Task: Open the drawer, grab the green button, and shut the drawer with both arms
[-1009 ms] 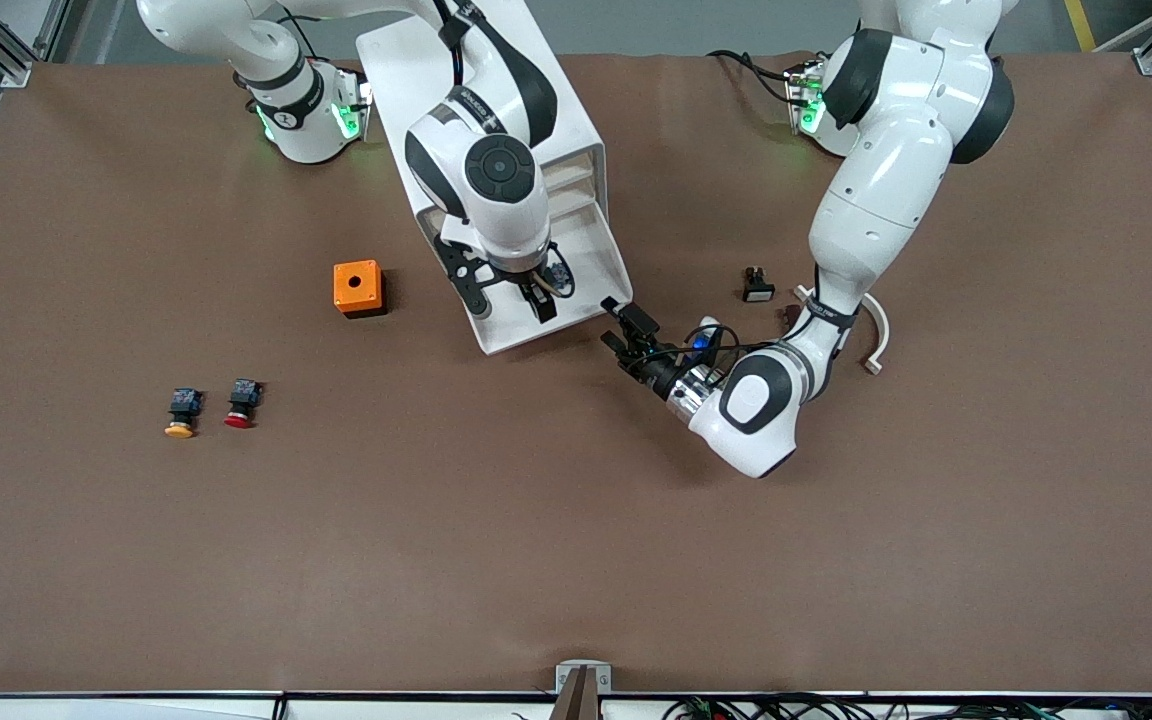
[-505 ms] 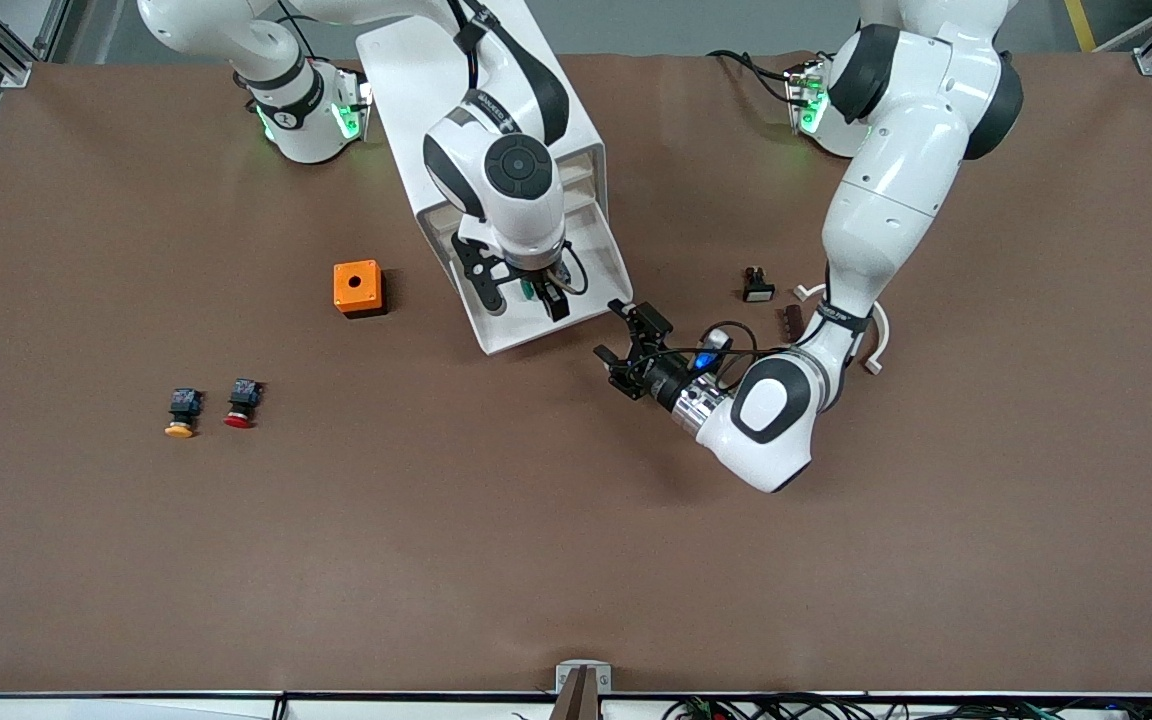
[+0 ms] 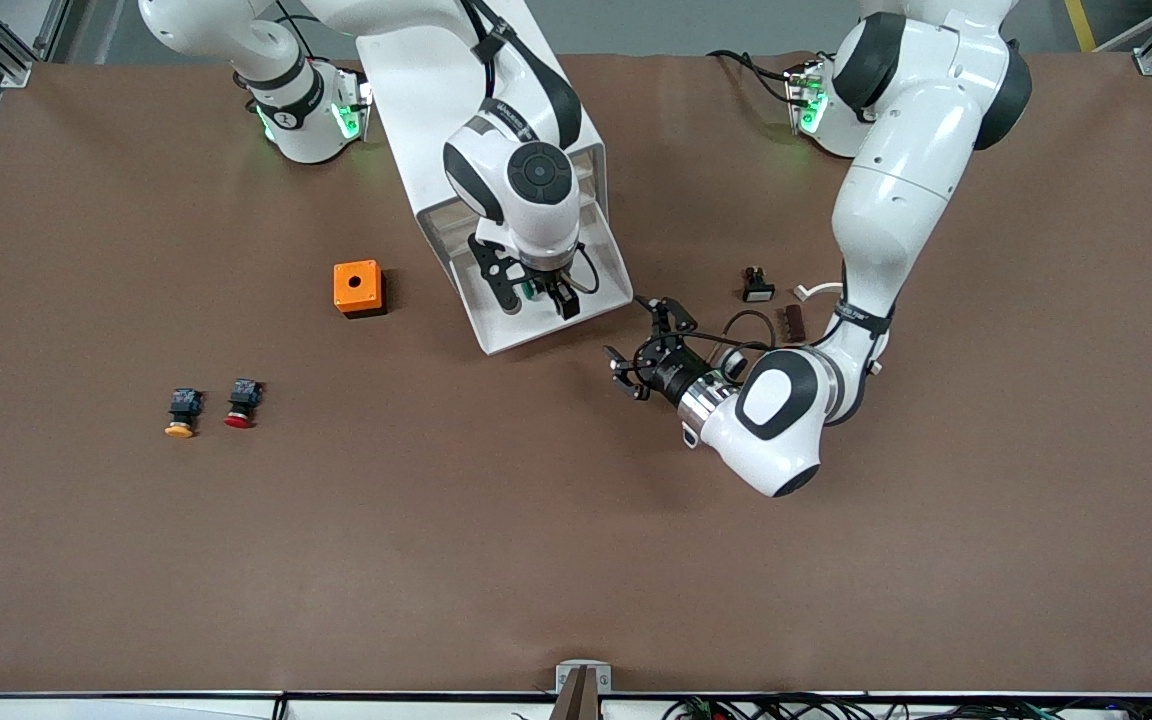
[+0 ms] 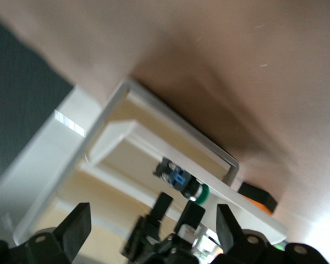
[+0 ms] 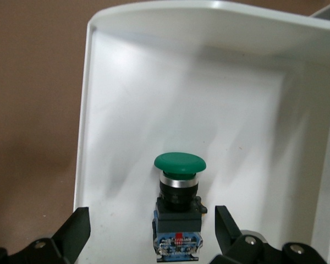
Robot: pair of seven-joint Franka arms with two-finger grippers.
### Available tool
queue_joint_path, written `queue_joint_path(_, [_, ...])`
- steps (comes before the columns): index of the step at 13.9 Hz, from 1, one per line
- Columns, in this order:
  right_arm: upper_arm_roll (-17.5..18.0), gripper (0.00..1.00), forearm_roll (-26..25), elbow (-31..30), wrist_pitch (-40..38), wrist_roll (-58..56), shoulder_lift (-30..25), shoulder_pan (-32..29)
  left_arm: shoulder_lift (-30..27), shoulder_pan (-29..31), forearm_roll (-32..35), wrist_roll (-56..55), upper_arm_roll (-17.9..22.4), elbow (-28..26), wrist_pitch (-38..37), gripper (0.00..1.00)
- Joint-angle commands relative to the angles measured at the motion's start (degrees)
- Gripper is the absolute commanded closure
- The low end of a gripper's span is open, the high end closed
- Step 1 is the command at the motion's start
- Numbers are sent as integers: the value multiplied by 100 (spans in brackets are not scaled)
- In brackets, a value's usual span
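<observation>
Right wrist view showed your right gripper (image 5: 148, 236) spread wide, straddling the green-capped, black-bodied button (image 5: 179, 206) inside the pulled-out white tray drawer (image 5: 126, 110), ready to close on it. Your left gripper (image 3: 648, 345), splayed and empty, was moving over the brown table (image 3: 436, 540) beside the drawer's front, likely to push it shut.

Almost nothing legible was on show. The right arm's base (image 3: 288, 110) carried a small dark digit that read as "1". A line of tiny dark lettering ran along the right arm's forearm (image 3: 502, 108), too small to make out. No other text, brand or sign could be read.
</observation>
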Motion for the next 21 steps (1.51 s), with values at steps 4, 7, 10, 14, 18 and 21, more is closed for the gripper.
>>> queue_joint_path(4, [-53, 0, -83, 7, 47, 222, 103, 227, -844, 25, 1267, 2607, 546, -83, 1489, 0])
queue_joint_path(7, [-53, 0, -83, 7, 38, 222, 112, 289, -897, -45, 1521, 3182, 740, -83, 1957, 0])
queue_joint_path(10, [-53, 7, -92, 7, 38, 222, 112, 350, -1247, -63, 2453, 3331, 687, -118, 2204, 0])
queue_joint_path(14, [-53, 42, -83, 7, 11, 231, 112, 394, -1564, -151, 3356, 3463, 670, -145, 2213, 0])
queue_joint_path(18, [-53, 55, -83, 7, 2, 275, 112, 385, -1670, -379, 3948, 3411, 635, -153, 2327, 0])
queue_joint_path(21, [-53, 100, -83, 7, -15, 266, 112, 359, -1609, -589, 4158, 3332, 643, -241, 3026, 0])
